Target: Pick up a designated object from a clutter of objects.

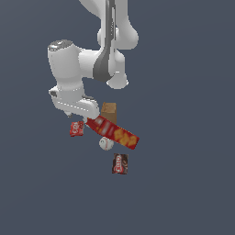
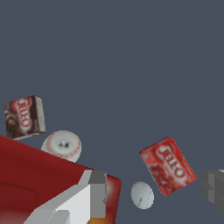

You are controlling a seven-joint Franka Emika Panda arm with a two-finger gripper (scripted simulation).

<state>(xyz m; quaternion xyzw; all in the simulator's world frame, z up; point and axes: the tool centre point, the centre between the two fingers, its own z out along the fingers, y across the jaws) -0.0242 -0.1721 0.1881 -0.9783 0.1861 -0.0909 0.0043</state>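
Pincer [image 2: 153,197] fingers stand apart, one finger [image 2: 94,194] over the red-and-yellow box [image 2: 39,175], the other beyond the red packet [image 2: 168,165]. Between them lies a pale ball [image 2: 142,195]. Baseball [image 2: 62,145] touches the box; brown packet [image 2: 24,116] sits near; tan box [image 1: 109,111] behind

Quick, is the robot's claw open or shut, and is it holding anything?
Gripper: open, holding nothing. One finger is over the red-and-yellow box; the other finger is far apart from it.

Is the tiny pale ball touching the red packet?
Apart. The wrist view shows a strip of bare floor between the tiny pale ball and the red packet.
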